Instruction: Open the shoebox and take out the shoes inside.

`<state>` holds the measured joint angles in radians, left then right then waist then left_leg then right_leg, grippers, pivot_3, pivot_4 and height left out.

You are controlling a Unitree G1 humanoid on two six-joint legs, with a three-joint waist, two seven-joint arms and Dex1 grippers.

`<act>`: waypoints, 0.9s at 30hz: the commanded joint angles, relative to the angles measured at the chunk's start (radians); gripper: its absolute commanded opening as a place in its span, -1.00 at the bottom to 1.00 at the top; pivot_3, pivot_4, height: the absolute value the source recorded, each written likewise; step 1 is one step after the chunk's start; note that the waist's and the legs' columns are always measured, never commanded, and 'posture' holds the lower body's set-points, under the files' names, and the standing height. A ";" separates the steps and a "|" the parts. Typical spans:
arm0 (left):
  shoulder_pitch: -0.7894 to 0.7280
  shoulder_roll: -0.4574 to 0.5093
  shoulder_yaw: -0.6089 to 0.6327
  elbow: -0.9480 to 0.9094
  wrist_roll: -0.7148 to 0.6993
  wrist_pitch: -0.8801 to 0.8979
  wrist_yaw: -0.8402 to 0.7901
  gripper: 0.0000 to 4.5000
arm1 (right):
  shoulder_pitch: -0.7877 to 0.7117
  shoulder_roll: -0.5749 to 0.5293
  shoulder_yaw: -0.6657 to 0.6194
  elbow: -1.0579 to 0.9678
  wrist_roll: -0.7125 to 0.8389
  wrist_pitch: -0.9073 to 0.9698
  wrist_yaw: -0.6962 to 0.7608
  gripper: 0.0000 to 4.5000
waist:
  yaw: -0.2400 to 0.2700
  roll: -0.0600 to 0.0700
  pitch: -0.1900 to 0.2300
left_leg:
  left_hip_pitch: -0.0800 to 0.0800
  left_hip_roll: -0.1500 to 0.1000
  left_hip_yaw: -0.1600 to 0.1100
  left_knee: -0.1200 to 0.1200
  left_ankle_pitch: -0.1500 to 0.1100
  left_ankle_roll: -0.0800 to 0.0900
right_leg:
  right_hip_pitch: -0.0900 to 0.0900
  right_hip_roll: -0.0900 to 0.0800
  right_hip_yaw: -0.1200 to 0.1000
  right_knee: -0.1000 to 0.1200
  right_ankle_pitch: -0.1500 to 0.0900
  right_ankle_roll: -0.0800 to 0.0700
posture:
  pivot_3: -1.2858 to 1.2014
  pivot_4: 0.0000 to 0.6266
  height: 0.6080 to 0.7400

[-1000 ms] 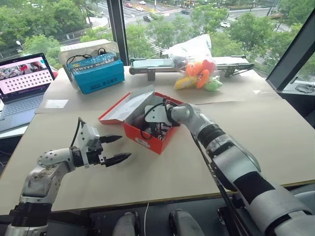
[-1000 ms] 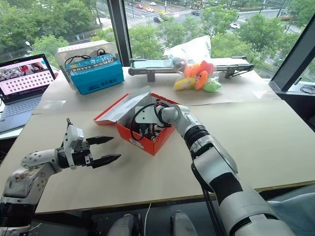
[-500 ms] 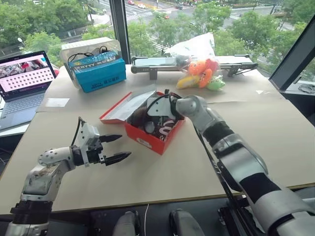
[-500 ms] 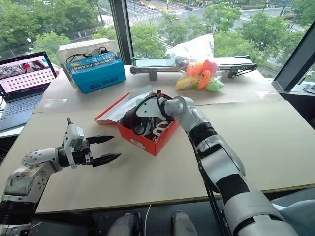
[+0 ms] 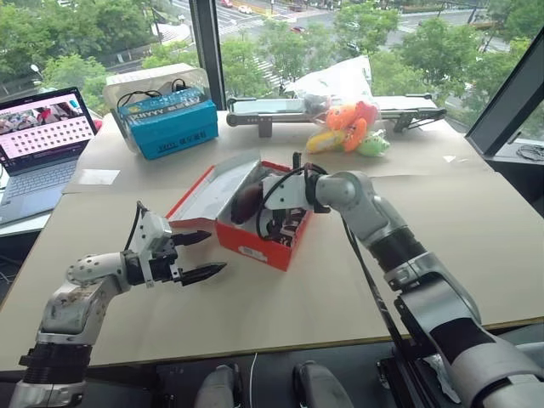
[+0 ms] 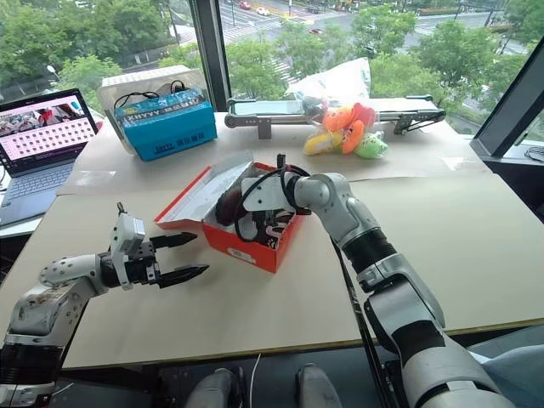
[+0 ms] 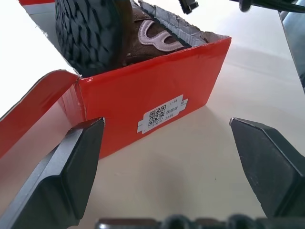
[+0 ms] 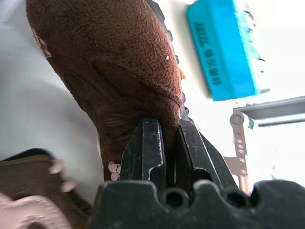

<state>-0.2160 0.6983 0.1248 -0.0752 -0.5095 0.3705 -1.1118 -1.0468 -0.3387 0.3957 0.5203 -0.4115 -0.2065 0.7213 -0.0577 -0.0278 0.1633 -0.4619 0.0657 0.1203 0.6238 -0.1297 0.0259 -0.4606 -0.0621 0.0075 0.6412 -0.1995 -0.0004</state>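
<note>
The right gripper pinches a soft suede shoe by its collar, probably light; the left gripper stands wide beside the box.

Two arms, silver-grey metal shells with black bands at the joints. Left arm: rounded grey segments, scuffed, white boxy wrist block, thin black cable looping over the wrist. Left gripper: two black, tapered, pointed fingers; in the left wrist view the fingers look like broad matte black wedges. Right arm: grey tubes, ribbed black collar, white wrist housing, black cables looping at the wrist. Right gripper: black angular fingers, black base with round screw holes.
</note>
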 commanded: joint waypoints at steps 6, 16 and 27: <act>-0.014 0.004 0.001 -0.001 0.003 -0.031 -0.013 1.00 | -0.072 0.003 -0.193 -0.097 0.155 0.155 -0.055 -1.00 | 0.006 0.000 0.000 | 0.000 0.000 0.000 0.000 0.000 0.000 | 0.000 0.000 0.000 -0.001 0.000 0.000 | 0.03 -0.52 0.95; -0.001 -0.009 -0.014 0.001 0.005 -0.045 -0.016 1.00 | -0.354 -0.090 -0.563 -0.084 0.427 1.161 -0.140 -1.00 | 0.018 0.000 0.000 | -0.012 0.000 0.002 -0.002 0.000 0.000 | -0.013 -0.012 -0.007 0.000 0.000 -0.001 | 0.03 -0.52 0.95; -0.015 -0.020 -0.034 0.020 0.010 -0.052 -0.024 1.00 | -0.395 0.003 -1.191 -0.033 0.463 1.745 -0.605 -1.00 | 0.010 0.001 0.000 | -0.016 0.001 0.003 -0.002 0.000 0.000 | -0.011 -0.015 -0.018 -0.006 0.001 -0.001 | 0.03 -0.52 0.95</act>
<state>-0.2192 0.6747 0.0881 -0.0475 -0.5038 0.3399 -1.1271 -1.4387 -0.3536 -0.7154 0.5414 0.0413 1.4866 0.1653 -0.0477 -0.0268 0.1638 -0.4782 0.0662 0.1237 0.6215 -0.1291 0.0267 -0.4714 -0.0753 -0.0109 0.6353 -0.1964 0.0022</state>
